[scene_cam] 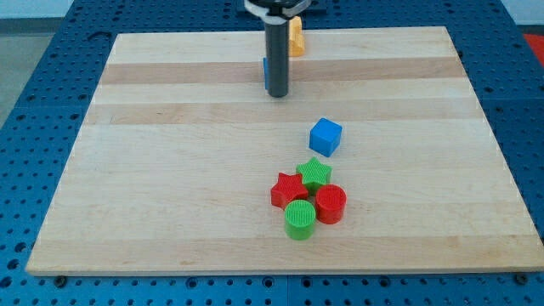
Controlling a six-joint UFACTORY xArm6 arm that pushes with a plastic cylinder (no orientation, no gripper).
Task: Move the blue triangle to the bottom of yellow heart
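Up near the view's top edge of the wooden board (170, 170), the blue triangle (266, 72) is almost wholly hidden behind my rod; only a thin blue sliver shows at the rod's left side, so its shape cannot really be made out. My tip (277, 94) rests on the board right at that sliver, touching or nearly touching it, I cannot tell which. Being a plain rod, it has nothing to spread or pinch, and it holds nothing. Just to the view's right of the rod and a little higher, the yellow heart (296, 38) peeks out, partly covered by the rod, close to the board's top edge. Well apart from these, toward the view's bottom and right of my tip, sits the blue cube (325, 136) on its own. Below it a tight cluster gathers: the green star (314, 173) at the top, the red star (288, 189) to its lower left, the red cylinder (331, 204) to its lower right, and the green cylinder (299, 219) lowest, all touching or nearly so.
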